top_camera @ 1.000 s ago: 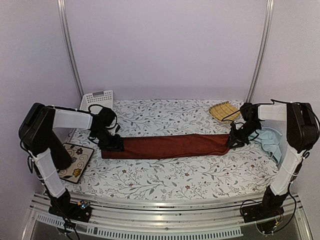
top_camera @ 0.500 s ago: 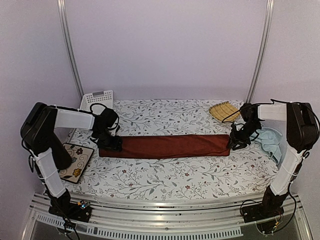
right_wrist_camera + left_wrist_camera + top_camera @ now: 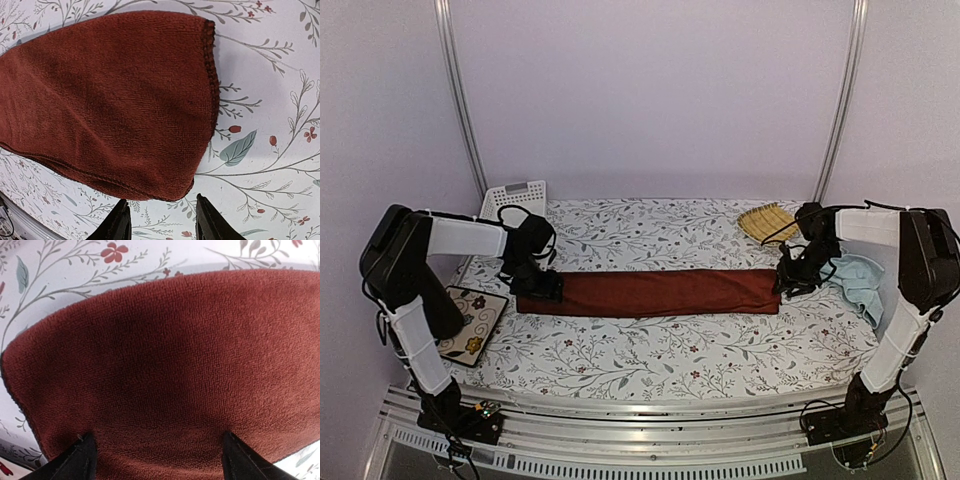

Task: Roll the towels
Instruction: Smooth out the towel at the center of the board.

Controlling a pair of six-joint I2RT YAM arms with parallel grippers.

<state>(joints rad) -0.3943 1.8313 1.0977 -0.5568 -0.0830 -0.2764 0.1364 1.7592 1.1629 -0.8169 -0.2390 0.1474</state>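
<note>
The dark rust-red towel (image 3: 650, 292) lies folded in a long strip across the middle of the table. My left gripper (image 3: 536, 287) is at its left end. In the left wrist view its fingers (image 3: 84, 461) stand wide apart, low over the red towel (image 3: 165, 355), holding nothing. My right gripper (image 3: 788, 282) is at the strip's right end. In the right wrist view the gripper (image 3: 160, 212) is open, just off the red towel's (image 3: 115, 105) corner. The pale blue towel (image 3: 861, 281) lies crumpled at the right edge, behind the right arm.
A yellow woven bamboo mat (image 3: 768, 221) lies at the back right. A white plastic basket (image 3: 513, 197) stands at the back left. A floral square pad (image 3: 470, 322) lies at the front left. The tablecloth (image 3: 660, 350) has a leaf print.
The red strip's right end, slightly raised a second ago, now lies flat. Its left end has shifted a little left with my left gripper. My right gripper sits just off the corner.
</note>
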